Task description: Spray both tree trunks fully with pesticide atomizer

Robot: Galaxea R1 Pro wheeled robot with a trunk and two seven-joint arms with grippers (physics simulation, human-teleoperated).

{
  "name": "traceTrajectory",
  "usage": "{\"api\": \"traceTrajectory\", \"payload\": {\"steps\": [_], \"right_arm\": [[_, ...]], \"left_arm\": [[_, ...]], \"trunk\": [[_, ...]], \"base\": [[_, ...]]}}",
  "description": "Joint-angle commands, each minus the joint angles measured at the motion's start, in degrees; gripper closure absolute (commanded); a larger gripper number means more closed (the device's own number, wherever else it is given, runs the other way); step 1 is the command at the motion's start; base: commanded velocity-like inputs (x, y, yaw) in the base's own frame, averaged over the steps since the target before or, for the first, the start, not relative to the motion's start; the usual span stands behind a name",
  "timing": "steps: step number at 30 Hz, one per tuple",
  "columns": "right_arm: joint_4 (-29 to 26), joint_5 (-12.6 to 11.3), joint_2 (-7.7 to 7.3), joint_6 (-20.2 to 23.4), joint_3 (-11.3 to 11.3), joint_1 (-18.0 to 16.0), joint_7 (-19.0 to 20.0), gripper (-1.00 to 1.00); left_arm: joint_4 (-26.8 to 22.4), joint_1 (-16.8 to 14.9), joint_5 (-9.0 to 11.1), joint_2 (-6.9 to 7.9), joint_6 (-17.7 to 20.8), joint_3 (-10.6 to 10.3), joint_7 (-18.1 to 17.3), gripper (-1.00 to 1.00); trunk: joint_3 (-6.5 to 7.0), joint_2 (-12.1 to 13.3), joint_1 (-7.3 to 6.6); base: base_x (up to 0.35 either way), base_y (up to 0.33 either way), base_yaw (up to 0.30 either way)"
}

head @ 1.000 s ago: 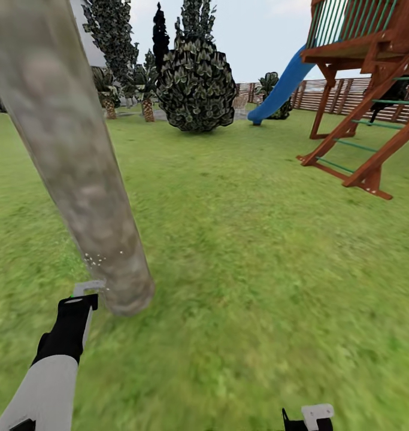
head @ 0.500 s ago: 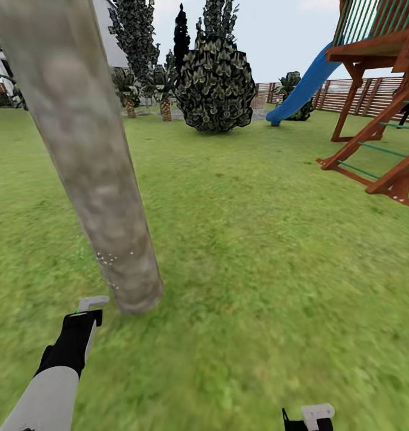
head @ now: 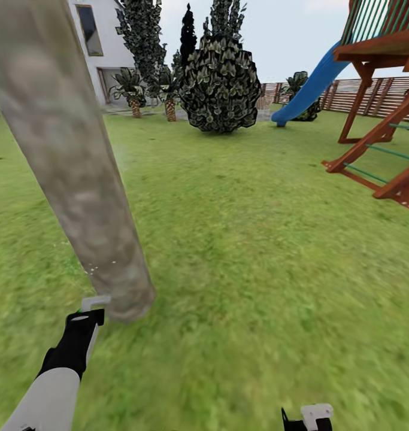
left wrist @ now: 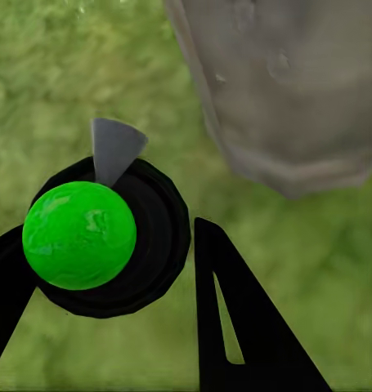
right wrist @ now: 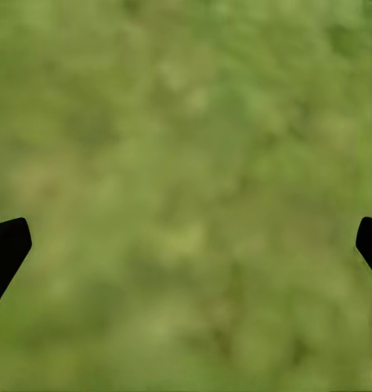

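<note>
A thick, pale, mottled tree trunk leans across the left of the head view, its base on the grass lawn. Just before that base, my left gripper is shut on the pesticide atomizer. The atomizer's pale nozzle points at the trunk. In the left wrist view the atomizer shows a bright green ball on a black body between my fingers, and the trunk is close beyond it. A few white specks dot the bark low down. My right gripper hangs open over grass, low at the head view's bottom edge.
A wooden play frame with a blue slide stands at the right. A dark bushy tree, striped-leaf plants and a white house lie far ahead. A slat fence runs behind.
The head view has swung left, bringing the white house into sight and pushing the play frame right. My left gripper with the atomizer stays by the trunk's base.
</note>
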Motion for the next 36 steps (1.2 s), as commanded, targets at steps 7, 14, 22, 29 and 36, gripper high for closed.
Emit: {"api": "traceTrajectory", "payload": {"steps": [7, 14, 22, 29, 36], "right_arm": [[0.07, 0.6, 0.04, -0.18, -0.23, -0.03, -0.29, -1.0], [0.13, 0.61, 0.04, -0.18, -0.21, -0.03, -0.28, -1.0], [0.16, 0.61, 0.03, -0.18, -0.23, -0.03, -0.28, -1.0], [0.14, 0.6, 0.01, -0.18, -0.25, -0.03, -0.36, -1.0], [0.24, 0.59, 0.05, -0.16, -0.2, -0.03, -0.28, -1.0]], "left_arm": [[-0.02, -0.05, -0.27, -0.13, 0.26, -0.03, -0.64, 1.0], [0.05, -0.05, -0.32, -0.96, 0.17, -0.04, -0.87, 1.0], [-0.03, -0.05, -0.32, -1.52, -3.01, 0.04, -0.12, 1.0], [0.73, 0.04, -0.37, -1.36, -4.11, 0.05, -0.1, 1.0], [-0.11, -0.21, -0.32, -1.54, -4.14, -0.06, -0.06, 1.0]], "trunk": [[-0.05, -0.02, -0.01], [-0.05, -0.02, -0.01], [-0.05, -0.02, -0.01], [-0.05, -0.02, -0.01], [-0.05, -0.02, -0.01]], "base": [[0.094, -0.272, 0.273], [0.165, -0.257, 0.125], [0.232, -0.19, 0.0], [-0.039, -0.045, 0.097], [-0.332, 0.0, 0.274]]}}
